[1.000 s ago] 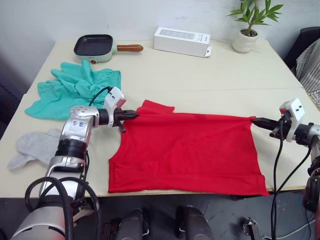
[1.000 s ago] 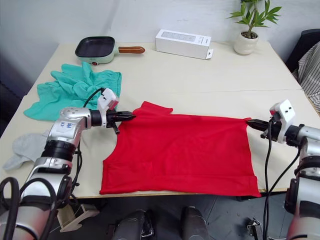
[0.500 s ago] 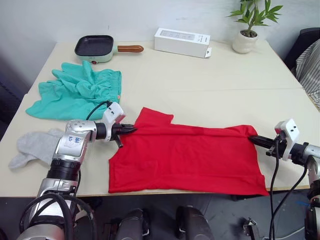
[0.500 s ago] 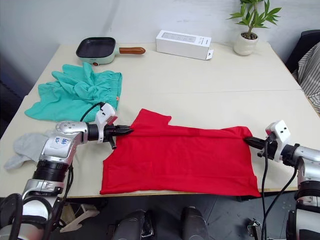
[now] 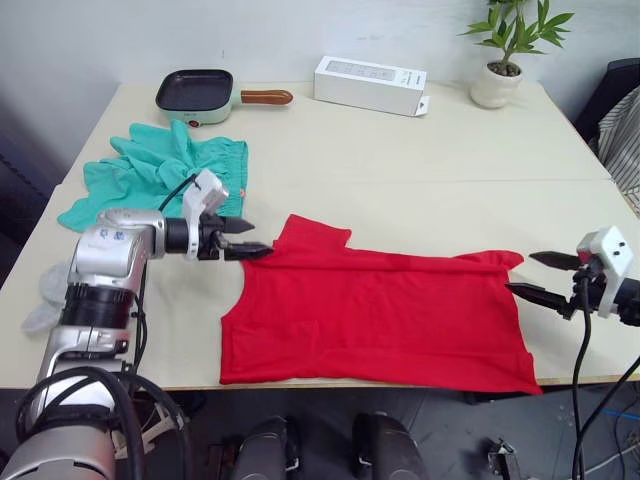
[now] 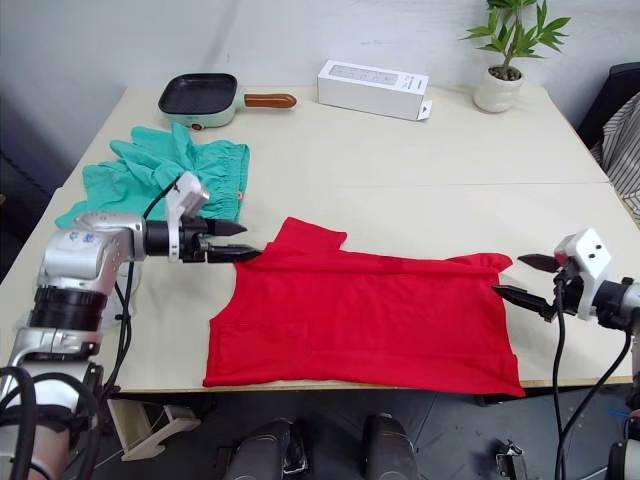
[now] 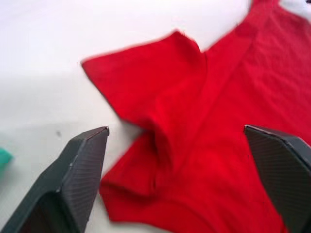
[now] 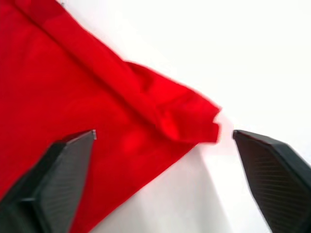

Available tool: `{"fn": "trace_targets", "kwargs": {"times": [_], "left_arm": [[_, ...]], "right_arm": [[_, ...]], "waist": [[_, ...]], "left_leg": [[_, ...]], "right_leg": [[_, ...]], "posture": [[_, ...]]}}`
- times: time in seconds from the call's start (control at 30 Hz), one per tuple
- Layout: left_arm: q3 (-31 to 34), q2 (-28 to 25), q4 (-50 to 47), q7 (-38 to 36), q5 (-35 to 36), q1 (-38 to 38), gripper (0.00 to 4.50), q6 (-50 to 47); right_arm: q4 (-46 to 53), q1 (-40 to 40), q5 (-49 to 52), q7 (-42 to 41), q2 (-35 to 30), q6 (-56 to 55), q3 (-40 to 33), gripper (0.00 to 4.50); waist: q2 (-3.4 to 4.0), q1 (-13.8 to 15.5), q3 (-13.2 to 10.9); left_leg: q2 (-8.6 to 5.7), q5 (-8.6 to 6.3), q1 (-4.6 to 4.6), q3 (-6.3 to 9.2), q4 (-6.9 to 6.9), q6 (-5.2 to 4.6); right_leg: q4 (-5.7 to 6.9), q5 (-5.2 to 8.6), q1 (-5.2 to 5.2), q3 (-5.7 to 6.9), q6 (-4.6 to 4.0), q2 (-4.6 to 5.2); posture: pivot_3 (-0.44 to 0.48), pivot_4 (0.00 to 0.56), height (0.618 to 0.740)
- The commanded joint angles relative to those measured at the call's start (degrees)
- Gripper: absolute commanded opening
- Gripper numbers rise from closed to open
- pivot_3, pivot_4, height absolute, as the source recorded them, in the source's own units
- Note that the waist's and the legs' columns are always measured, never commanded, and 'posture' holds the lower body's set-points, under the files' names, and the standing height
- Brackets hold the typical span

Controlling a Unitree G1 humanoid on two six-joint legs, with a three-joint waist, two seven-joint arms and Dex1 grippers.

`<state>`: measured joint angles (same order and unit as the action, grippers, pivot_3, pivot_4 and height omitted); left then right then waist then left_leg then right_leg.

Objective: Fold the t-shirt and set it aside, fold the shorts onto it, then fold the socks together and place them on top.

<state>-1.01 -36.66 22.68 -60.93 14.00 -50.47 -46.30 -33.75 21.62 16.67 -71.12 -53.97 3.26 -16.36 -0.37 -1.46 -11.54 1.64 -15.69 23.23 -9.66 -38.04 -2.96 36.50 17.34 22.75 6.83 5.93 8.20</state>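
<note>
T-shirt fold under way; both grippers open and clear of the cloth.

The t-shirt (image 5: 375, 318) lies flat, lower centre of frame, near the front edge of the table (image 5: 420, 170). Left gripper (image 5: 247, 239) sits at its left corner, jaws apart, lower finger touching or just above the cloth; right gripper (image 5: 541, 277) sits just off its right corner, jaws wide, gripping nothing. Judged: first step, one fold laid, neither edge held. Next move calls for a fresh pinch on two corners or an edge before folding again. Shorts (image 5: 150, 172) bunched at upper left, untouched. Socks (image 5: 45, 300) at far left edge, partly hidden by the left arm. Containers: pan (image 5: 195, 93) at upper left, looks empty; white box (image 5: 369, 84) closed; pot (image 5: 497, 85) holds a plant.
</note>
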Motion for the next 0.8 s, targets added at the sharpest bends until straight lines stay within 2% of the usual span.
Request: {"fn": "trace_targets", "kwargs": {"times": [0.03, 0.13, 0.33, 0.63, 0.67, 0.7, 0.8], "left_arm": [[-1.13, 3.28, 8.36, 4.51, -2.0, -5.86, 4.5, 0.24], [-2.33, 6.38, 16.31, 6.5, -3.84, -9.76, 4.5, 3.27], [-1.54, 15.3, 36.81, 16.25, -7.65, -18.3, 4.5, 12.82], [-2.09, 20.68, 48.05, 21.59, -12.36, -20.92, 4.5, 21.68], [-2.07, 20.88, 48.48, 21.64, -12.72, -20.96, 4.31, 22.05], [-1.92, 21.12, 48.77, 21.4, -12.83, -20.84, 4.11, 22.6], [-2.05, 21.73, 49.21, 21.14, -13.63, -20.18, 3.35, 24.49]], "right_arm": [[-1.72, 1.84, -1.97, 1.31, -1.06, -8.34, -0.25, 4.49], [-5.05, 3.2, -5.31, 1.53, -1.24, -15.69, 2.08, 4.49], [-17.93, 9.53, -15.66, 6.64, -2.79, -34.72, 8.61, 4.49], [-27.53, 15.95, -22.79, 12.68, -3.19, -46.8, 14.02, 4.49], [-28.06, 16.28, -22.99, 12.8, -3.14, -47.3, 14.37, 4.5], [-28.48, 16.58, -23.49, 13.06, -2.99, -47.77, 14.86, 4.32], [-29.76, 17.63, -26.15, 16.46, -2.93, -48.87, 16.59, 3.56]], "waist": [[0.0, 0.02, 0.0], [-0.01, -0.09, -0.01], [-0.1, -0.18, -0.06], [-0.1, -0.06, -0.06], [-0.1, -0.01, -0.06], [-0.1, -0.03, -0.06], [-0.1, -0.07, -0.06]], "left_leg": [[-0.02, 0.01, 0.0, -0.02, -0.01, -0.02], [-0.04, 0.01, 0.0, -0.06, -0.01, -0.04], [0.02, 0.02, -0.01, -0.18, -0.01, -0.04], [0.03, 0.02, -0.12, -0.2, -0.09, -0.03], [0.03, 0.02, -0.12, -0.18, -0.12, -0.03], [0.02, 0.02, -0.12, -0.16, -0.13, -0.04], [0.02, 0.01, -0.12, -0.12, -0.14, -0.02]], "right_leg": [[0.0, 0.0, 0.0, 0.02, 0.0, -0.09], [0.0, 0.0, 0.0, 0.03, 0.02, -0.28], [-0.03, 0.0, 0.05, 0.09, 0.04, -0.41], [0.02, 0.0, 0.0, 0.05, 0.04, -0.4], [0.02, 0.0, -0.02, 0.02, 0.04, -0.38], [0.02, 0.0, -0.05, 0.01, 0.04, -0.37], [0.01, 0.0, -0.07, -0.14, 0.03, -0.32]], "posture": [[0.0, 0.15, 0.74], [0.0, 0.15, 0.74], [0.0, 0.15, 0.74], [0.0, 0.15, 0.74], [0.0, 0.15, 0.74], [0.0, 0.15, 0.74], [0.0, 0.15, 0.74]]}}
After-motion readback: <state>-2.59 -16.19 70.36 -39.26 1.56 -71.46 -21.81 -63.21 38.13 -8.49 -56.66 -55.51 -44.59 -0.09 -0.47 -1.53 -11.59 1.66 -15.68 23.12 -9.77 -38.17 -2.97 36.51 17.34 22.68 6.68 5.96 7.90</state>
